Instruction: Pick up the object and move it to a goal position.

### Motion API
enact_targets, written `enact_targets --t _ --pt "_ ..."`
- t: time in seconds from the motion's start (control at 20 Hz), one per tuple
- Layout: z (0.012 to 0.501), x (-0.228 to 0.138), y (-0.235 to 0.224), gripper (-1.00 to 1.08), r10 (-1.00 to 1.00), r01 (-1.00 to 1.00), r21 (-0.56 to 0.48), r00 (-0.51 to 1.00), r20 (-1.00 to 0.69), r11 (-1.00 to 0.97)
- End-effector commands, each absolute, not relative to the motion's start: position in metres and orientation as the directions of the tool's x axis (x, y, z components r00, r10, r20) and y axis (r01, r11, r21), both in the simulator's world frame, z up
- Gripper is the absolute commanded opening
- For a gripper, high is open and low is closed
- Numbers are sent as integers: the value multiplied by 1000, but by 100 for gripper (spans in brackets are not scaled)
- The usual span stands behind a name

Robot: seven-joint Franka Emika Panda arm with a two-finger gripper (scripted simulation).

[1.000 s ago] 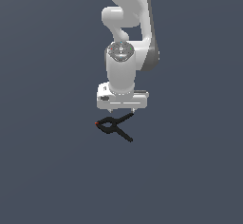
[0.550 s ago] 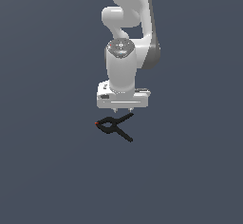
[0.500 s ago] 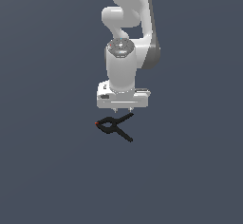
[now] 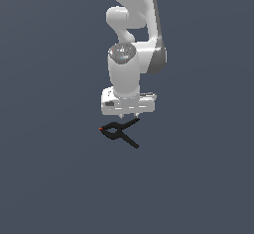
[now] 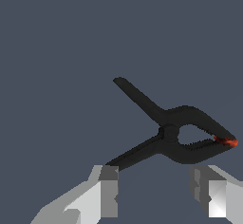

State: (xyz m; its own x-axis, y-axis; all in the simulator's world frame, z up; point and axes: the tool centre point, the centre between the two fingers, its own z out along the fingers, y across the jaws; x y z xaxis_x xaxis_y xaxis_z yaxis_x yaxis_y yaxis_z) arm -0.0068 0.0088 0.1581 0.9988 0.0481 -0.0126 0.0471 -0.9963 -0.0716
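The object is a small black spring clamp (image 4: 119, 132) with two splayed thin handles and a tiny red tip, lying on the grey floor. In the wrist view the clamp (image 5: 176, 134) lies flat, its red tip pointing away from the handles. My white gripper (image 4: 128, 117) hangs just above the clamp, over its handle side, pointing down. In the wrist view the gripper (image 5: 159, 190) is open and empty, with one finger (image 5: 108, 190) at the end of a handle and the other finger (image 5: 209, 194) beside the clamp's jaw end.
The floor (image 4: 49, 178) is a plain dark grey surface around the clamp. The white arm (image 4: 136, 39) rises above the gripper. No goal marker shows.
The arm has barely moved; the gripper stays above the clamp, perhaps slightly lower. The clamp has not moved.
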Motion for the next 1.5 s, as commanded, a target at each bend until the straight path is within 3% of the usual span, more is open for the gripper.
enact_targets --t 0.0,1.45 --pt "155 -7 10 28 66 65 -91 998 -13 -994" --pt "116 -1 27 28 328 361 -351 932 153 -864"
